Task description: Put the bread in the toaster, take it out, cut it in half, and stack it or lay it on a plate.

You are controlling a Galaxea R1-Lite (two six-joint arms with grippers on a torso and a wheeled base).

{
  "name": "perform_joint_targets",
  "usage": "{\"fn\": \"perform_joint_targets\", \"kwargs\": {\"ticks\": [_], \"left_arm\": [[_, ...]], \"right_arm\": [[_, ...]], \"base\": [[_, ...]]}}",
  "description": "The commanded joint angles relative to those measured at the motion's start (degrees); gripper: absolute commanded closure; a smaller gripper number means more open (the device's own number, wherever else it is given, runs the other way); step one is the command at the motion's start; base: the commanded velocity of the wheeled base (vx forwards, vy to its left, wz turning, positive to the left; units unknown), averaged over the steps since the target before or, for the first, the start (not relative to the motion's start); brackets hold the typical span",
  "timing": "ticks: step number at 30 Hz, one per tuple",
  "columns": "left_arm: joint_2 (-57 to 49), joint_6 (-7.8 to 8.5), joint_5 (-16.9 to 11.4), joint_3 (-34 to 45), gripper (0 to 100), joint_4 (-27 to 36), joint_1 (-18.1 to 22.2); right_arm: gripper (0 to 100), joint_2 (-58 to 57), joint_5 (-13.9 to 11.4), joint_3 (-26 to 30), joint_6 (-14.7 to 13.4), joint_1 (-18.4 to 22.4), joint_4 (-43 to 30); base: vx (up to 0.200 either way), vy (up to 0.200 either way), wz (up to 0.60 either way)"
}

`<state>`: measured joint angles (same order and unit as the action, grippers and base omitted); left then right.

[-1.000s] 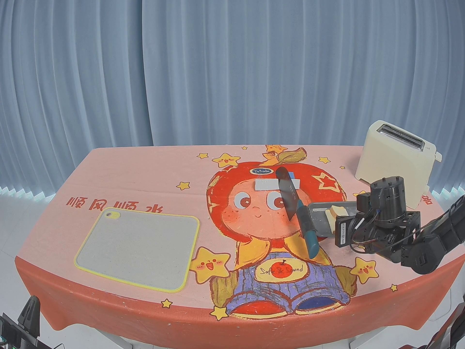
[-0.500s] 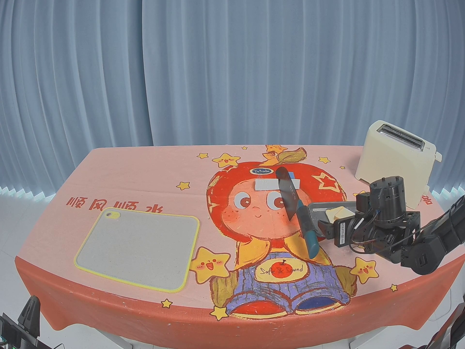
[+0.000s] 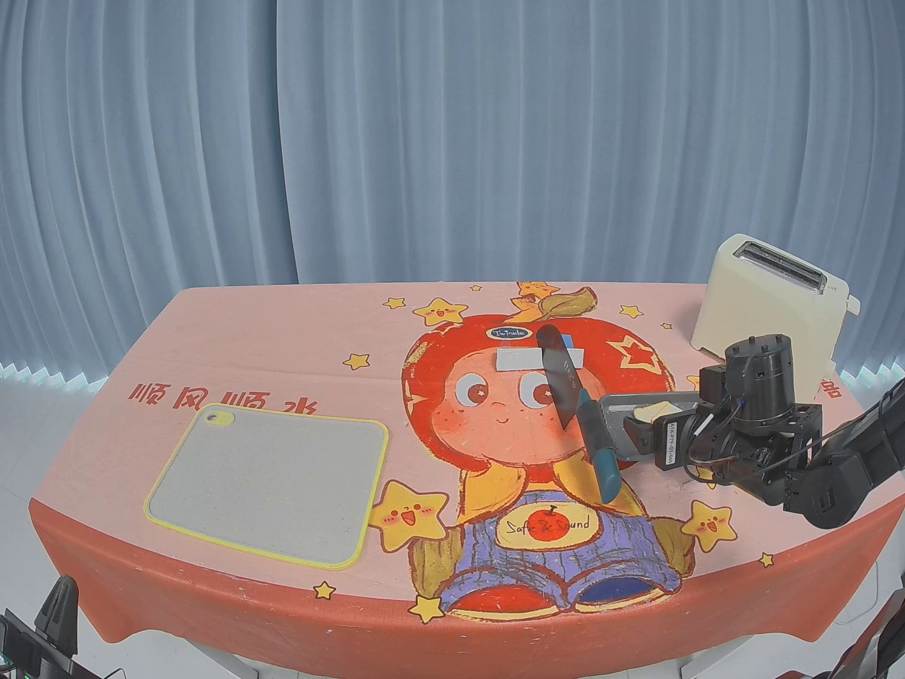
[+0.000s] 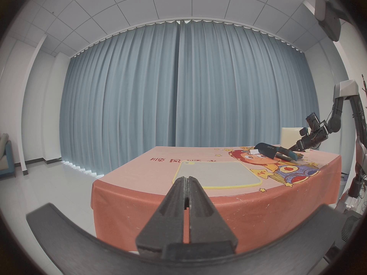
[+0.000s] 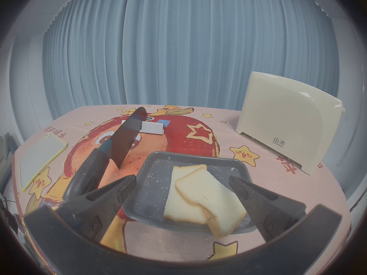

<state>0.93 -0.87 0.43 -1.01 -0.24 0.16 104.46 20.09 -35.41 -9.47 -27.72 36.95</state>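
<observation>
Two pale bread slices (image 5: 208, 195) lie overlapping in a dark grey tray (image 5: 153, 195) on the right of the table; the head view shows the bread (image 3: 657, 411) on that tray (image 3: 617, 408). My right gripper (image 5: 182, 181) hovers open at the tray's near edge, one finger on each side of the slices, holding nothing (image 3: 650, 432). The cream toaster (image 3: 768, 304) stands behind it, slot empty (image 5: 288, 117). A knife (image 3: 577, 398) with a teal handle lies left of the tray (image 5: 114, 142). My left gripper (image 4: 187, 190) is shut and empty, low off the table's front left.
A grey cutting board (image 3: 269, 483) with a yellow rim lies at the table's front left (image 4: 218, 174). A small white card (image 3: 518, 359) sits behind the knife blade. The knife handle is close to the right gripper's left finger (image 5: 111, 197).
The right gripper's fingers have spread apart and the wrist has shifted slightly up and right. The bread slice beside them has sunk flatter onto the tray.
</observation>
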Motion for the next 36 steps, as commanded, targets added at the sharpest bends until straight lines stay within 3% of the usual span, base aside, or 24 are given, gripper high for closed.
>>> {"fn": "perform_joint_targets", "kwargs": {"ticks": [1, 17, 36], "left_arm": [[-0.49, -0.01, 0.01, 1.01, 100, -0.02, 0.02], [-0.49, -0.01, 0.01, 1.01, 100, -0.02, 0.11], [-0.49, -0.01, 0.01, 1.01, 100, -0.02, 0.02]], "right_arm": [[0, -0.40, 0.04, -0.09, -0.02, -0.05, 0.05], [0, -2.95, 0.21, -0.45, 0.16, 0.21, 2.16], [0, -7.96, 0.04, -1.41, 1.74, 5.49, 5.41]], "base": [[0.000, 0.000, 0.00], [0.000, 0.000, 0.00], [0.000, 0.000, 0.00]]}}
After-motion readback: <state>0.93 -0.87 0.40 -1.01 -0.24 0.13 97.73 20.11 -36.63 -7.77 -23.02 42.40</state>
